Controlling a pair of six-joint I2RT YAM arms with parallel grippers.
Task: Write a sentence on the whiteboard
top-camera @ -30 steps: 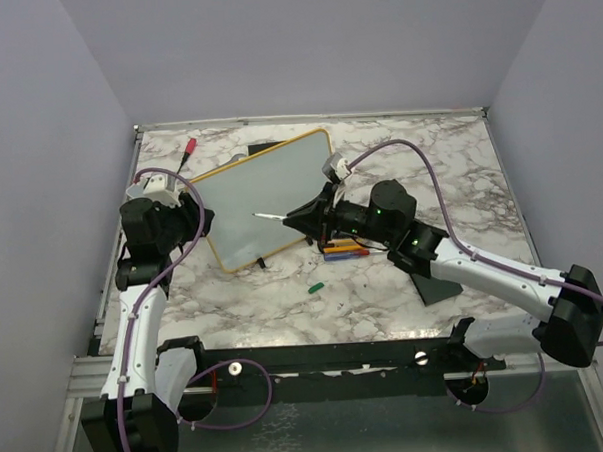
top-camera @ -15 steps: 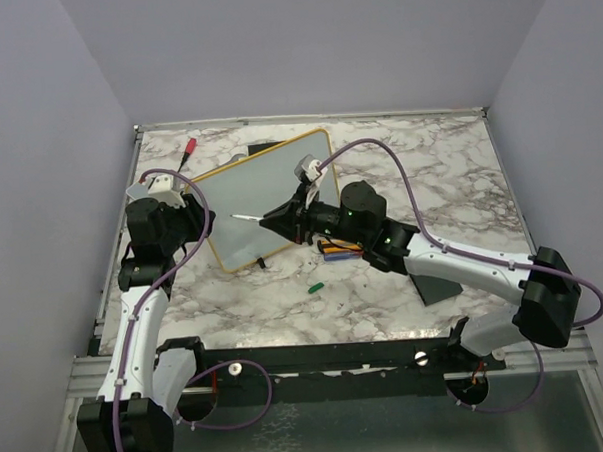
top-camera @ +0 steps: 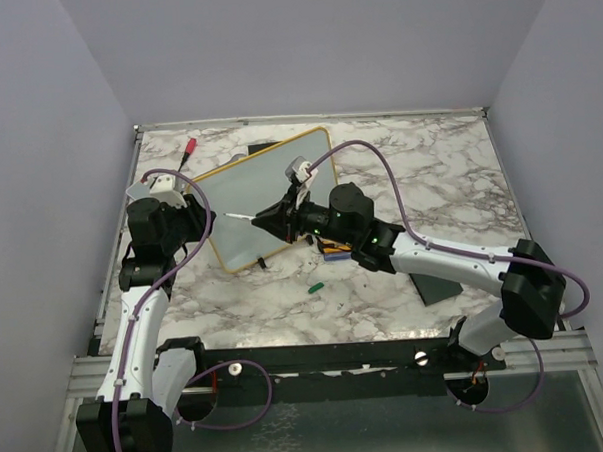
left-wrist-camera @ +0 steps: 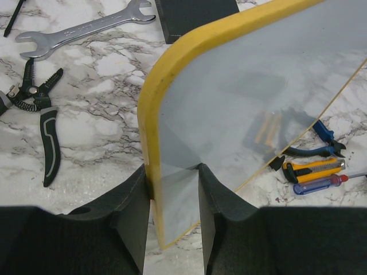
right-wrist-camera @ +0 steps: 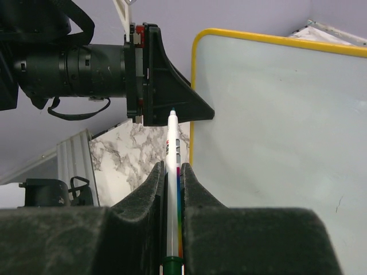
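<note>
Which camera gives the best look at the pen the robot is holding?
The right wrist view: the pen runs up the middle, close up, clamped in the right gripper. The top view shows only a thin white sliver; the left wrist view shows none of it.

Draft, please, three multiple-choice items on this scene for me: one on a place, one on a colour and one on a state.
1. Where does the small green plastic piece lie?
A. On the grey-veined marble tabletop, on the near side of the rectangular whiteboard
B. On top of the whiteboard
C. On the metal rail off the table

2. What colour is the whiteboard's rounded frame?
A. Red
B. Yellow
C. Blue

3. What state is the right claw in?
A. Wide open, holding nothing
B. Shut on a sponge
C. Shut on the slim white marker pen

Answers:
1 A, since the top view shows it on bare marble between the board and the arm bases.
2 B, since every view shows a yellow edge.
3 C, since the right wrist view shows both fingers pressed against the pen.
</note>
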